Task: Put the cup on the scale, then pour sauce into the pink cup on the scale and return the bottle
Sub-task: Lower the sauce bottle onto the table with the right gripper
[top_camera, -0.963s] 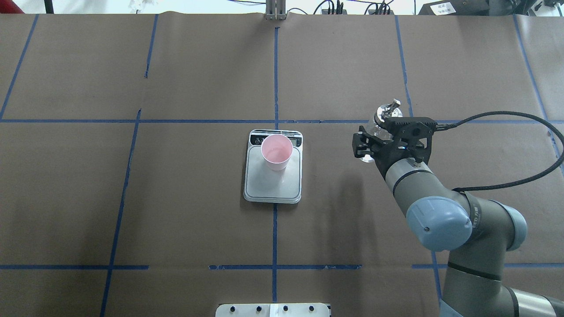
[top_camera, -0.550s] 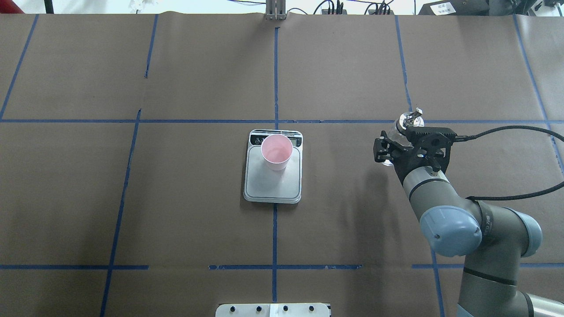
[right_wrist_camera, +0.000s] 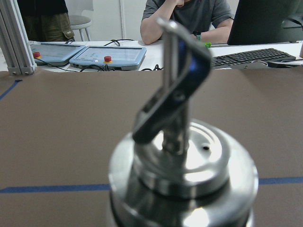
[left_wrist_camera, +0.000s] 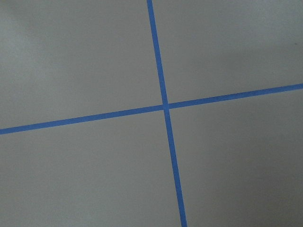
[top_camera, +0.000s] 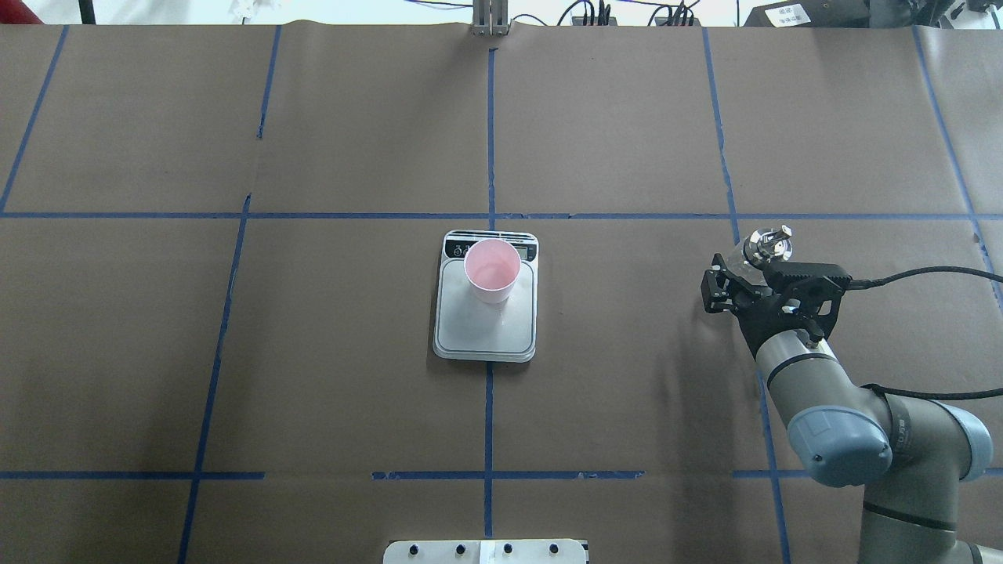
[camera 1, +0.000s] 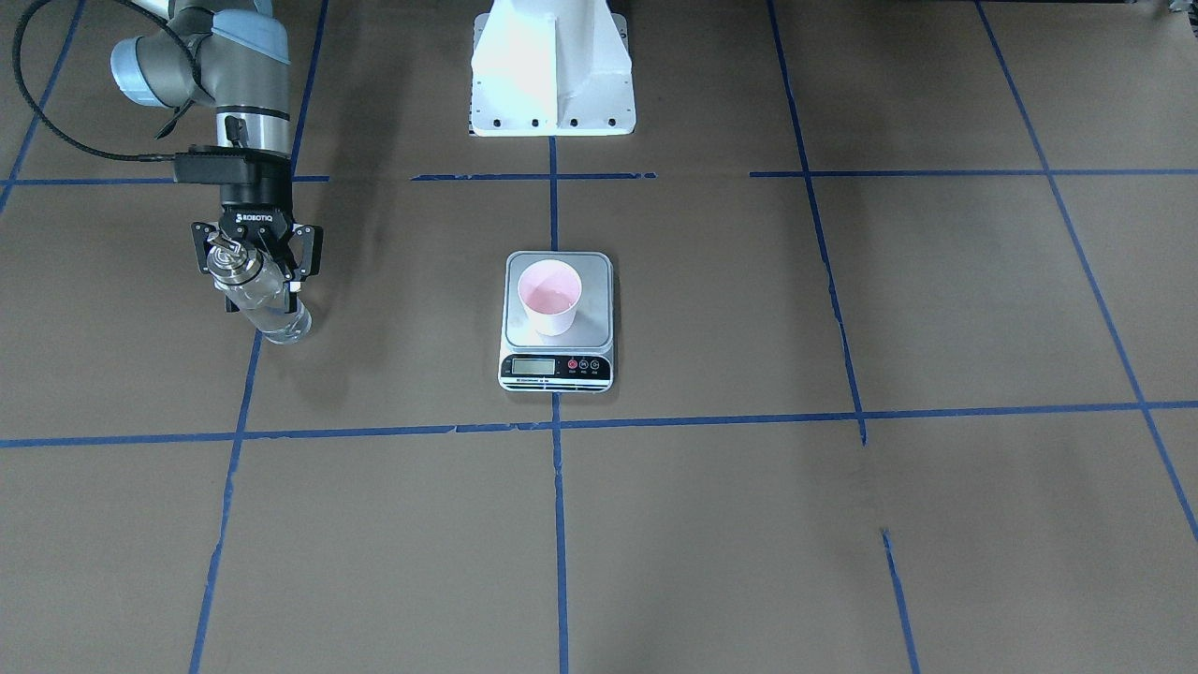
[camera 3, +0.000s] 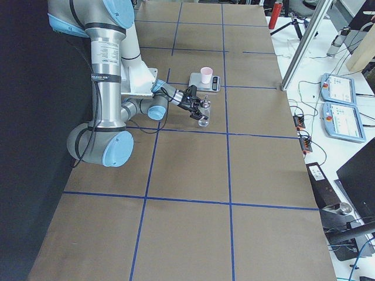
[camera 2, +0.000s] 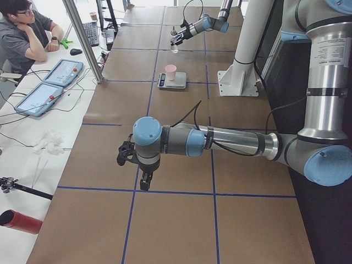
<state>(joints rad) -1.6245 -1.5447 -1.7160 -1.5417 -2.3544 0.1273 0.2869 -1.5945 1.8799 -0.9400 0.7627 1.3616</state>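
Note:
The pink cup [top_camera: 491, 270] stands upright on the rear half of the scale [top_camera: 486, 333], also in the front view, cup [camera 1: 549, 298] on scale [camera 1: 596, 323]. My right gripper [top_camera: 736, 272] is shut on the glass bottle [top_camera: 769, 244], far to the right of the scale. In the front view the gripper [camera 1: 262, 288] holds the tilted bottle [camera 1: 281, 323] low over the table; contact is unclear. The silver cap and spout [right_wrist_camera: 182, 161] fill the right wrist view. My left gripper [camera 2: 127, 155] shows only in the exterior left view, over bare table; I cannot tell its state.
The white robot base [camera 1: 552, 65] stands on the near side of the scale. Blue tape lines [left_wrist_camera: 164, 105] cross the brown table cover. Operators' desk with tablets [camera 2: 52, 82] and a seated person [camera 2: 25, 33] lie beyond the far edge.
My right arm has carried the bottle further right and nearer the robot, away from the scale. The cup and scale have not moved.

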